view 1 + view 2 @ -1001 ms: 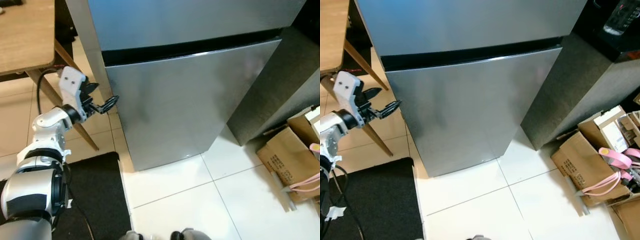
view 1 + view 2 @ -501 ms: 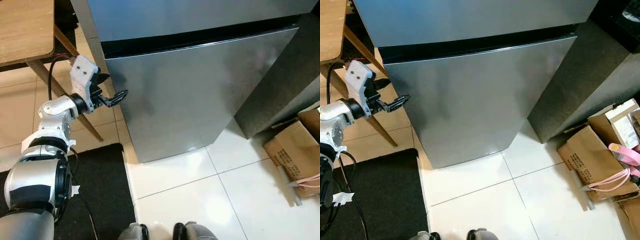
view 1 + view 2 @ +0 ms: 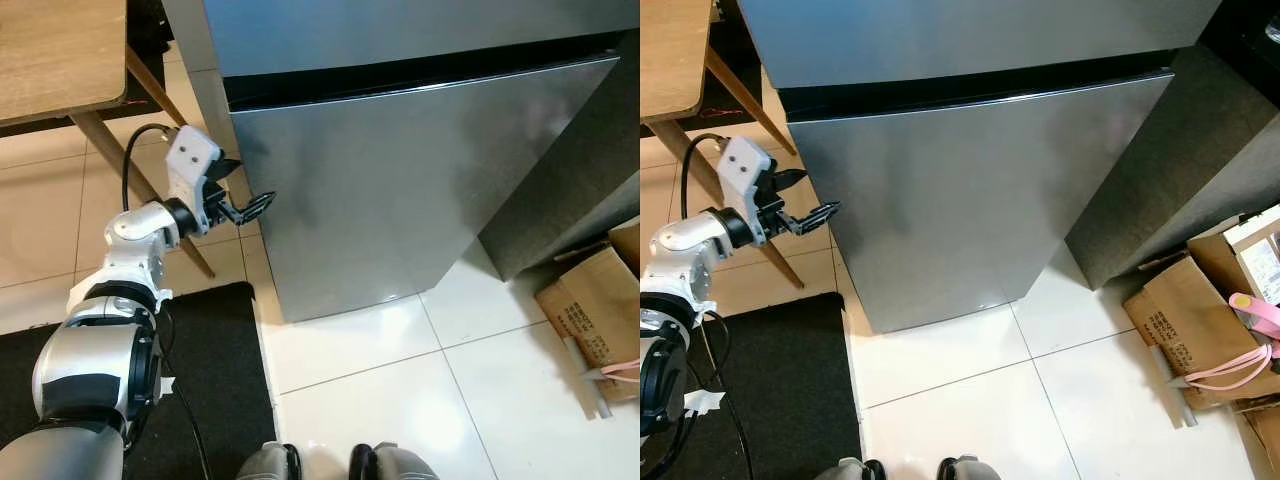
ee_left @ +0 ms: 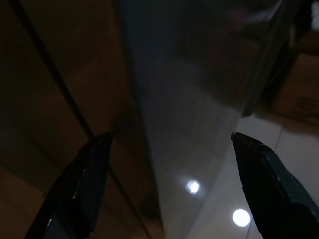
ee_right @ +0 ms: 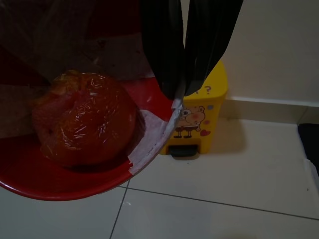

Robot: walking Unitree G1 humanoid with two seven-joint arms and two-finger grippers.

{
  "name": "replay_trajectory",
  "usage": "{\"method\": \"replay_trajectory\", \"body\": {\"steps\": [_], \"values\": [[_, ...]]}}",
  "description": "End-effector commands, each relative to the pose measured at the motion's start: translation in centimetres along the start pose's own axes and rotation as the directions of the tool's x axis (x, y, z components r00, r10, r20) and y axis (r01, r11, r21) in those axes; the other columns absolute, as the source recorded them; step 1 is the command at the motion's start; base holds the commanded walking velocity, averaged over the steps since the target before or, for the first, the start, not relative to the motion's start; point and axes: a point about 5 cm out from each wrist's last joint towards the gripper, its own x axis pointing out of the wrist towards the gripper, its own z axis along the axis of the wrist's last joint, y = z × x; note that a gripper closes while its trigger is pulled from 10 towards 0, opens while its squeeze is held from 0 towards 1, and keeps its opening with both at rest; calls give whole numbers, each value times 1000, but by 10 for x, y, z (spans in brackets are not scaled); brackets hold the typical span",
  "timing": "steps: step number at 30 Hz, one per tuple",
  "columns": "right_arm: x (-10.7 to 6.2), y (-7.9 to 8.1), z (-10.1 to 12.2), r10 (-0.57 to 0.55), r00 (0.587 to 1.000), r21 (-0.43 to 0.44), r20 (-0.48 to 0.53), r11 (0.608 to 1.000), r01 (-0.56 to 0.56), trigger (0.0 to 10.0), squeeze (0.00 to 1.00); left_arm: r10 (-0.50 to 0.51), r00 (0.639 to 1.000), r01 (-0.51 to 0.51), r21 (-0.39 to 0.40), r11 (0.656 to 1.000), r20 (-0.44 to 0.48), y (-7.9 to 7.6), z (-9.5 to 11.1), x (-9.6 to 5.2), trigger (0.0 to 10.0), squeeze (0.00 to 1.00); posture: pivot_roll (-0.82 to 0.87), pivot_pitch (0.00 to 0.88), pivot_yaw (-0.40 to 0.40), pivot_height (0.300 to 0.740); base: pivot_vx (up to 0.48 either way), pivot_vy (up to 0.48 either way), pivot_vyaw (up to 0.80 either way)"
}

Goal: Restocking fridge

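Silver and shiny, the fridge [image 3: 400,170] stands with both doors shut, and a dark gap runs between the top door and the bottom door. The left end effector [image 3: 252,207] is held up at the left edge of the bottom door, just beside it. Its two black fingers [image 4: 82,186] are spread wide apart and have nothing between them. In the left wrist view the fridge's dark side shows between the fingers. The right end effector [image 5: 182,74] has its fingers pinched tight on the rim of a red bowl [image 5: 60,181]. The bowl is covered with clear plastic wrap, and a round red food [image 5: 84,124] sits inside it. Behind the bowl, on the white tile floor [image 5: 209,174], is a small yellow bin [image 5: 197,124] with a cartoon picture on it. A wooden table [image 3: 55,55] stands to the left of the fridge, and a black mat [image 3: 215,390] lies on the floor below the left arm. Cardboard boxes [image 3: 1195,320] with a pink strap [image 3: 1235,355] sit on the floor to the right, near a dark grey cabinet [image 3: 1150,170].
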Motion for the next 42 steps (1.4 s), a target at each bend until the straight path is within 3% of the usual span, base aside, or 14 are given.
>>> {"method": "replay_trajectory", "body": {"steps": [1,17,30,33,35,36,38,39,42], "values": [[-3,-1,-21,-6,998,2,-61,1000,6,10000,0,36,999,-36,24,999,-6,-2,4,9,10000,0,-230,333,-51,740,0,0,0],[-5,-2,-27,-8,997,-3,-72,1000,8,10000,0,145,989,-146,45,988,33,27,32,0,10000,0,-249,356,-63,740,0,0,0],[-7,-4,-35,-8,996,-9,-86,1000,7,10000,0,137,988,-141,39,989,77,30,51,9,10000,0,-257,378,-74,740,0,0,0],[-7,-4,-35,-7,996,-12,-84,1000,6,10000,0,101,991,-105,35,994,93,26,55,13,10000,0,-259,381,-75,740,0,0,0],[-6,-4,-33,-8,997,-13,-78,1000,7,10000,0,-9,993,7,19,1000,114,16,56,19,10000,0,-258,382,-74,740,0,0,0],[-6,-4,-33,-8,997,-13,-78,1000,7,10000,0,-9,993,7,19,1000,114,16,56,19,10000,0,-258,382,-74,740,0,0,0],[-6,-6,-31,-11,997,-14,-73,1000,10,10000,0,-158,981,159,4,987,116,2,52,25,10000,0,-258,382,-74,740,0,0,0],[-6,-6,-31,-11,997,-14,-73,1000,10,10000,0,-158,981,159,4,987,116,2,52,25,10000,0,-258,382,-74,740,0,0,0],[-6,-6,-29,-12,998,-13,-67,1000,11,10000,0,-284,951,288,-17,958,120,-10,49,27,10000,0,-256,383,-71,740,0,0,0]]}}
